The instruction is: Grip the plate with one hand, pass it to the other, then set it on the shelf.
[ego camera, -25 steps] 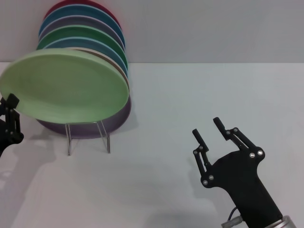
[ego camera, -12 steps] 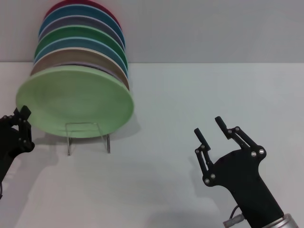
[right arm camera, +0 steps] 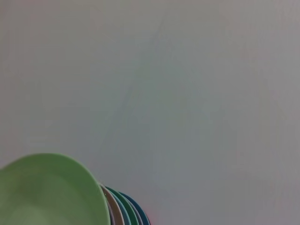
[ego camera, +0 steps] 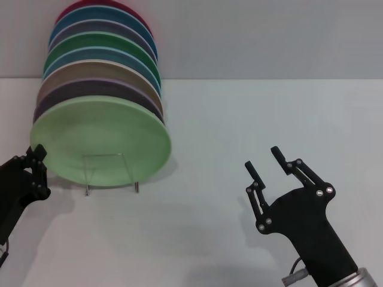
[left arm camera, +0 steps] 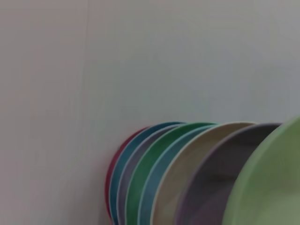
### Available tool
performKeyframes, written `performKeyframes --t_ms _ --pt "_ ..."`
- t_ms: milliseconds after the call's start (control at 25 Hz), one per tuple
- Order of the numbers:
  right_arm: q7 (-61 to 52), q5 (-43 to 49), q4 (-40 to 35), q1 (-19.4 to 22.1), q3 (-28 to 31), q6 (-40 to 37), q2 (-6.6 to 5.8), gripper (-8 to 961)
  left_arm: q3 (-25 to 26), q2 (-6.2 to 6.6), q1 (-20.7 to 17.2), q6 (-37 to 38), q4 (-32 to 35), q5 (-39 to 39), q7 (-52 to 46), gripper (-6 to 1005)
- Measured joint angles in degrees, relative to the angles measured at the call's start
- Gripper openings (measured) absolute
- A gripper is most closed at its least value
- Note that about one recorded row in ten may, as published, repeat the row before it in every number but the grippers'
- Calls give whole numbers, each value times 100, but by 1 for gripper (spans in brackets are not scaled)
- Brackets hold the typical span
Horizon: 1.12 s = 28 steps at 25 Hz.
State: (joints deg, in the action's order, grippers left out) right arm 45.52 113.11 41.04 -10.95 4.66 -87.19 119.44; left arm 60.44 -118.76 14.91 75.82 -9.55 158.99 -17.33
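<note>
Shelf mostly hidden behind plate; left tool partly cut by frame edge.

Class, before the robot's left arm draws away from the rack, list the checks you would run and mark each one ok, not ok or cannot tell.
1. Plate sits on the shelf, front of the row: ok.
2. Plate leans on the plates behind: ok.
3. Left gripper clear of the plate's rim: cannot tell.
4. Right gripper open and well away, raised above the table: ok.
5. Plate settled in a rack slot: cannot tell.
</note>
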Motion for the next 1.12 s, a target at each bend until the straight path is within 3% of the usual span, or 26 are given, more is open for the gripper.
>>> performKeyframes --t_ms 360,480,800,1120 --pt "-16 0 -29 -22 0 0 3 369 -33 3 -44 49 -10 0 -57 82" --pt "-145 1 -80 -52 87 10 14 369 -49 8 -136 221 -14 0 -59 305" --pt "-1124 1 -473 -192 942 248 20 369 -110 8 -868 1341 -11 -14 -54 477" --pt "-2055 0 -817 -364 1322 548 -4 369 -75 -5 -763 1467 -26 -23 -419 697"
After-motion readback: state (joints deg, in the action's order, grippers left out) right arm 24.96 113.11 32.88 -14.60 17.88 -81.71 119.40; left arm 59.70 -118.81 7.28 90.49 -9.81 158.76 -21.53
